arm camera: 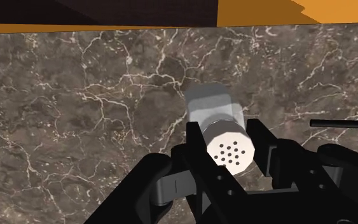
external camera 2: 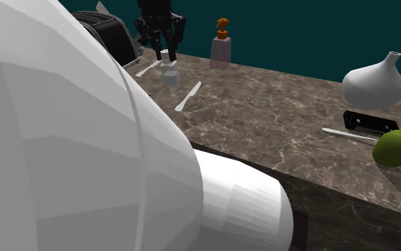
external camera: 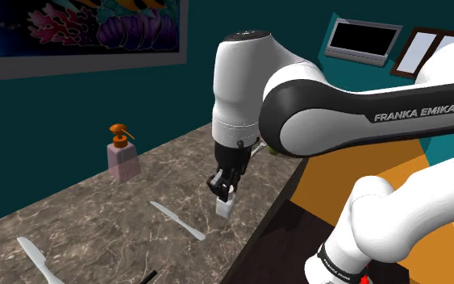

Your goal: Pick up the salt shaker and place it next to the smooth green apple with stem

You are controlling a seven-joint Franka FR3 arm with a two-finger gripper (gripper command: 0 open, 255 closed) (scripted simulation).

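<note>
1. the black gripper (external camera: 226, 194) hangs point-down over the dark marbled counter (external camera: 96, 218), near the edge that faces the stand.
2. its two fingers (arm camera: 199, 145) are pressed against either side of the salt shaker (arm camera: 229, 150), pinching it at the perforated cap.
3. the shaker is a pale, whitish little pot. it sits straight under the hand, and i cannot tell whether its base touches the counter.
4. a white knife (external camera: 177, 220) lies flat on the counter just beside the shaker, and a second knife (external camera: 38, 260) lies further along.
5. a pink soap dispenser (external camera: 122, 155) with an orange pump stands upright back by the teal wall, apart from the gripper.
6. in the second exterior view the green apple (external camera 2: 399, 148) rests at the counter's far right, well apart from the shaker.
7. near the apple there is a white vase (external camera 2: 375, 83), with a flat black object (external camera 2: 370, 120) between the two.
</note>
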